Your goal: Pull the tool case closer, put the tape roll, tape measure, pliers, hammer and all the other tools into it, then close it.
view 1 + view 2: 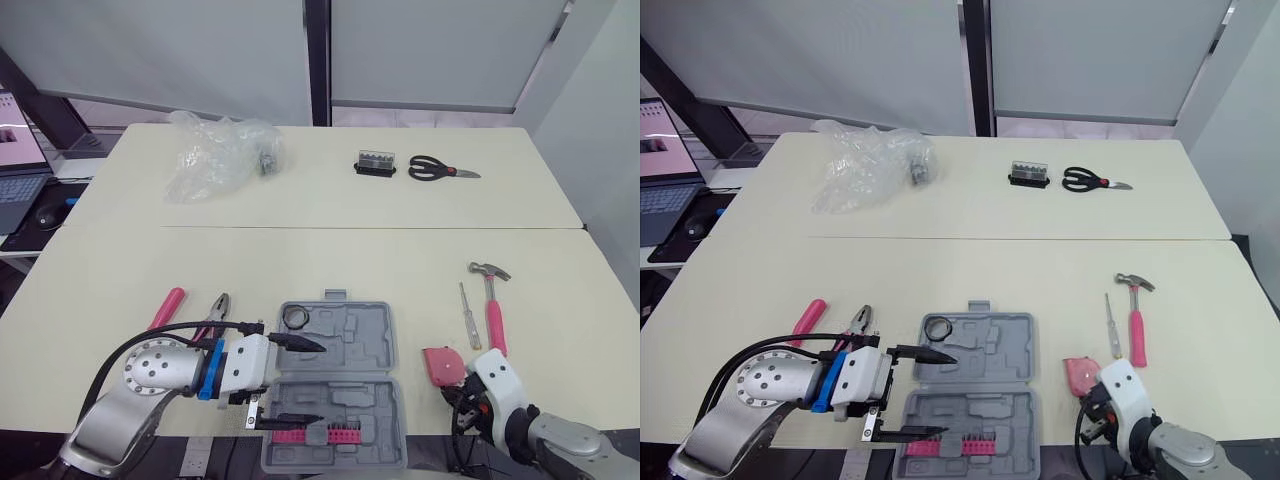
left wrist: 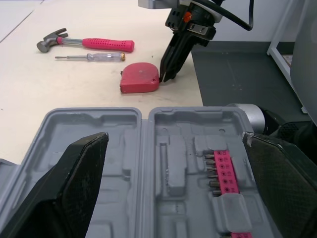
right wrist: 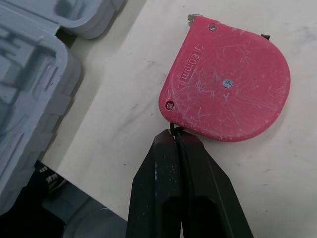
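Inside tool case [image 1: 352,345], tape roll [image 1: 294,318], bits [image 2: 222,171], left jaws spread, right jaws shut at tape measure [image 3: 233,79]

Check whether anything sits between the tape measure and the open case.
Nothing visible. Only bare table separates the tape measure from the tool case. The right pincer is shut at the tape measure's edge; the hammer and screwdriver lie clear.

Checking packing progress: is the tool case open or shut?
Open: the tool case lies spread flat, both moulded halves facing up, pink bit rack exposed.
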